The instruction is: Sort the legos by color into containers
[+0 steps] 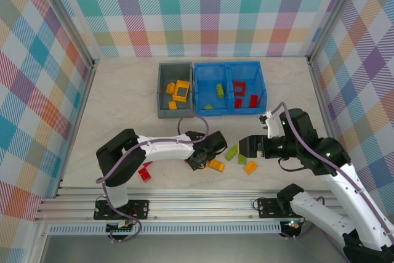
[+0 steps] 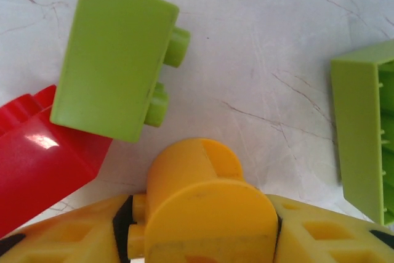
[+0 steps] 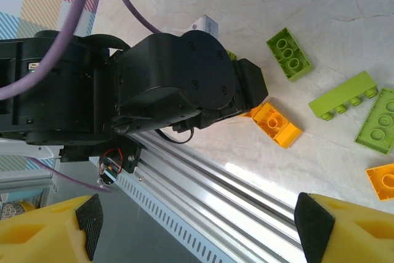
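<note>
Overhead, the left gripper (image 1: 200, 159) is sitting low over the loose legos near the near edge of the table (image 1: 123, 103). Its wrist housing is covering the fingers, so I am getting no reading of the opening from there.

In the left wrist view both yellow fingers (image 2: 326, 235) are running off the bottom edge. They are closing on a round yellow brick (image 2: 206, 183), with a black pad touching it on each side. A lime green brick (image 2: 114, 56) is lying just beyond it on its side, studs pointing right. It is overlapping a red brick (image 2: 37, 158) that is cut off at the left edge. A second green brick (image 2: 366, 133) is cropped at the right edge.

The right gripper (image 3: 198, 217) is hovering spread wide with nothing between its fingers, and I am seeing only their tips. Its camera is looking at the left arm's black wrist (image 3: 178, 84), which is partly hiding a yellow brick (image 3: 277, 124).

The grey bin (image 1: 161, 90) is holding yellow-orange pieces. The blue bin (image 1: 229, 66), touching it on the right, is holding green in its left compartment and red in its right.
</note>
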